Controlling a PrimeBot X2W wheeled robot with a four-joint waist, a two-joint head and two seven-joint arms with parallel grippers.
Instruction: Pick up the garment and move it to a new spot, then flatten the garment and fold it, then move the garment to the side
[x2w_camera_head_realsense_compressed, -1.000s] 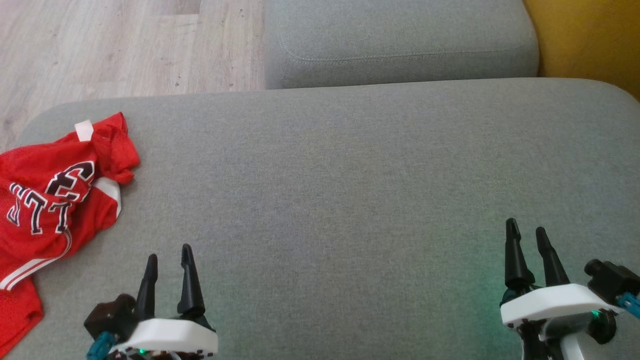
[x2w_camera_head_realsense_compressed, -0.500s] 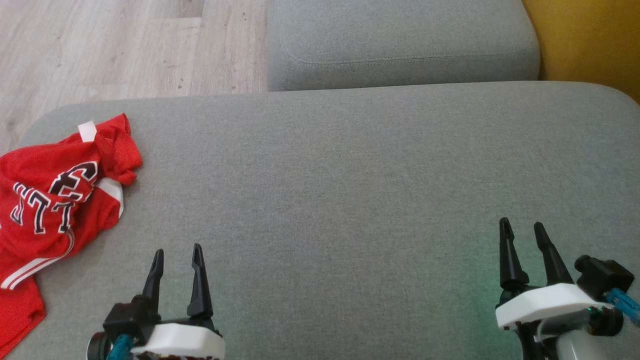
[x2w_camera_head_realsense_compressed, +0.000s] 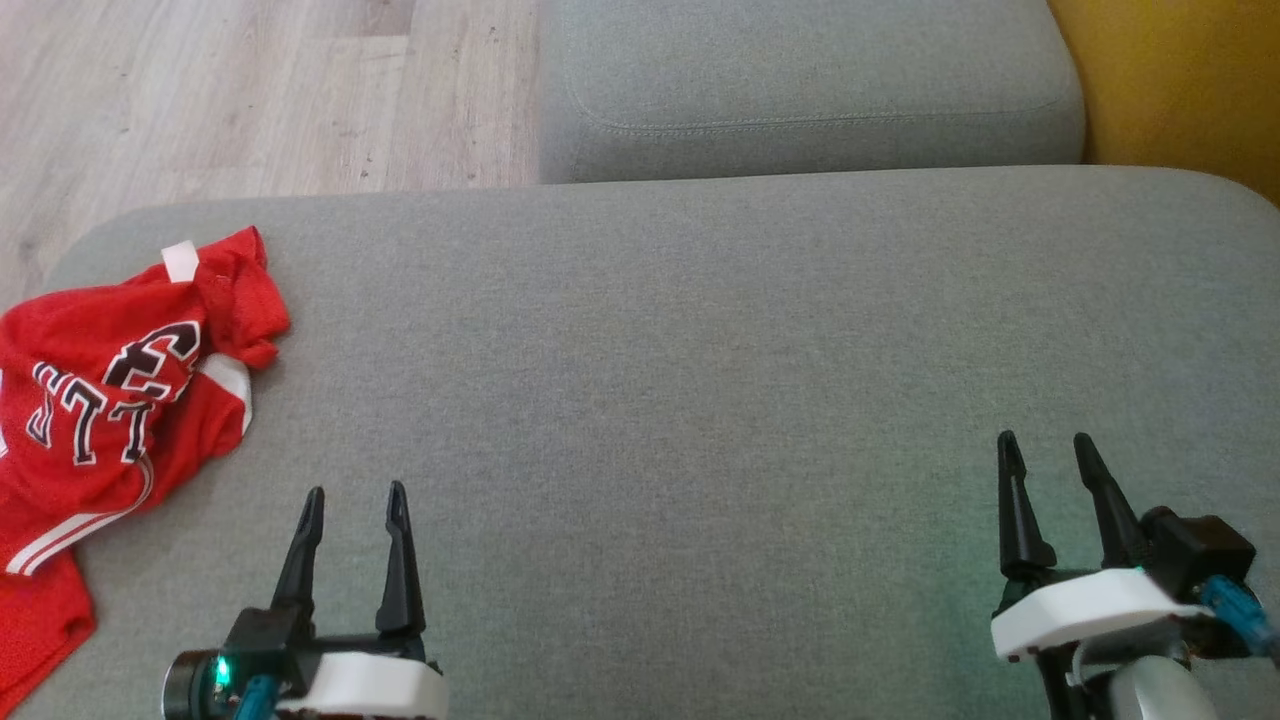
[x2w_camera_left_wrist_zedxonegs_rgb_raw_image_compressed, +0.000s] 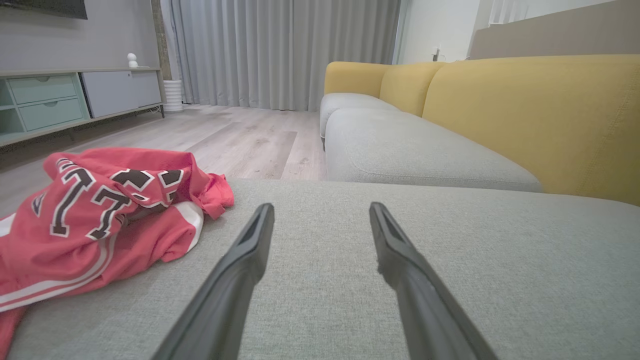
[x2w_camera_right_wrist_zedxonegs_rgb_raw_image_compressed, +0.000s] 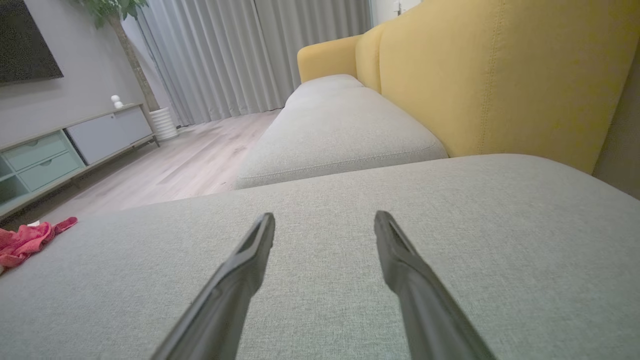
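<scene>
Head view, left pincer (x2w_camera_head_realsense_compressed: 356, 490) and right pincer (x2w_camera_head_realsense_compressed: 1045, 440) spread wide, empty, red garment (x2w_camera_head_realsense_compressed: 110, 390) apart on cushion (x2w_camera_head_realsense_compressed: 650, 380), left pincer's fingertips more level than a second ago.

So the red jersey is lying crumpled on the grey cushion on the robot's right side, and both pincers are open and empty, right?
Not quite. The red jersey lies crumpled on the grey cushion on the robot's left side, nearer the left pincer than the right pincer, as the head view shows. Both pincers are open and empty.
</scene>
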